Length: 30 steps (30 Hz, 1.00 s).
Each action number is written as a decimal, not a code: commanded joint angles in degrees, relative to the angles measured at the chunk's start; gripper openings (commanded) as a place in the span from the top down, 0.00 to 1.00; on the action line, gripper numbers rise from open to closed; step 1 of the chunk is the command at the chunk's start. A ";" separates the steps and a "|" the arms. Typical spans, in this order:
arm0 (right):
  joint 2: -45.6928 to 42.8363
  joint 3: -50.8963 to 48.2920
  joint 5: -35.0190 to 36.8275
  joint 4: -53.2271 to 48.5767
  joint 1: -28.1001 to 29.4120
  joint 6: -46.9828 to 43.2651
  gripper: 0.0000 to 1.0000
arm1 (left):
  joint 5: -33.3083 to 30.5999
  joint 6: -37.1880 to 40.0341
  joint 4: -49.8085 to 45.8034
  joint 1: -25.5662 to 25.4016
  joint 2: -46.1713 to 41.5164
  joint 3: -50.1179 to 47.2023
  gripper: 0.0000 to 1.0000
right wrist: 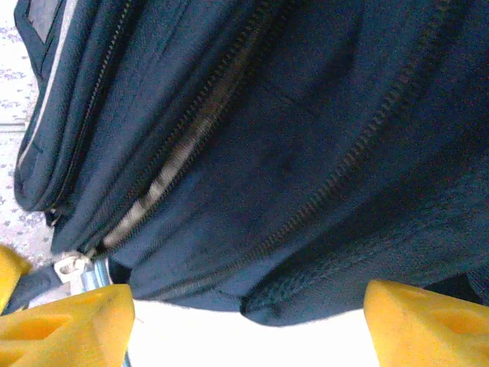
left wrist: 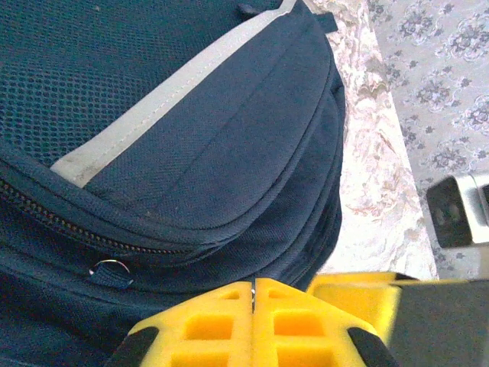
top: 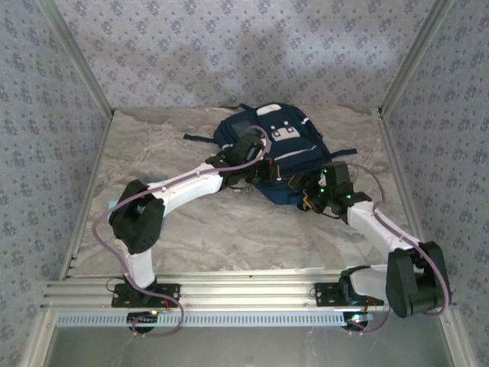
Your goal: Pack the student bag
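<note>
Ahead of right gripper [right wrist: 248, 329], fingers spread, lies navy-blue fabric backpack [right wrist: 290, 153]; zip line runs slantwise, metal zip pull [right wrist: 74, 264] just beside one finger. Fingers of left gripper [left wrist: 252, 306] pressed together, near backpack's side.

Student bag [top: 279, 149]: navy woven cloth, matt, fine-grained weave.
Side panel [left wrist: 69, 92]: open mesh fabric, rougher than the cloth around it.
Stripe [left wrist: 176, 92]: pale grey-white woven tape, matt, slightly soiled.
Zip [right wrist: 191, 145]: dull metallic-looking teeth on dark tape; puller [right wrist: 72, 265] of pale shiny metal.
Ring [left wrist: 112, 269]: small, bright metal.
Left gripper [left wrist: 252, 292] and right gripper [right wrist: 248, 327]: yellow moulded plastic, matt, with recessed grid faces.
Left arm [top: 191, 185]: smooth white plastic shell with a slight gloss; black matt joint housings.
Table [top: 229, 229]: marble-patterned top, smooth, low sheen.
Frame rails [top: 229, 294]: brushed silver metal.
Walls [top: 229, 53]: grey-blue printed covering, matt.
</note>
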 commanded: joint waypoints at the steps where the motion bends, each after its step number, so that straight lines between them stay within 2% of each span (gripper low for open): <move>1: 4.21 -0.82 6.08 9.47 1.78 2.46 0.27 | 1.84 -1.17 5.02 -0.76 -1.64 1.88 1.00; 2: 5.67 -0.69 6.81 9.86 1.97 2.50 0.36 | 1.59 -1.16 5.06 -0.79 -2.14 1.45 1.00; 5: 8.43 -1.37 7.67 12.02 1.79 2.55 0.75 | 0.79 -0.32 4.26 -0.80 -3.08 0.99 1.00; 6: 8.76 -1.60 7.94 12.53 1.60 2.19 0.81 | 0.67 -0.03 3.97 -0.77 -3.21 1.01 1.00; 8: 8.39 -1.87 8.60 12.36 1.05 1.16 1.00 | 0.43 0.60 3.03 -0.65 -3.12 0.94 1.00; 13: 3.56 -3.71 9.94 11.20 -0.50 -0.98 1.00 | -1.71 2.02 1.80 0.07 -3.15 -0.61 1.00; 17: -0.50 -4.18 10.23 7.34 -2.90 -2.56 1.00 | -3.71 3.61 0.12 3.36 -3.94 -2.92 1.00; 23: -1.75 -6.69 7.99 6.88 -7.26 -2.04 1.00 | -7.90 7.46 -1.78 9.24 -6.63 -6.02 1.00; 26: -2.03 -7.00 7.61 6.75 -8.03 -2.37 1.00 | -11.14 10.43 -1.79 10.84 -7.01 -6.20 1.00; 30: -1.82 -6.79 7.30 6.16 -8.29 -3.27 1.00 | -12.39 12.92 -0.63 13.08 -4.61 -4.48 1.00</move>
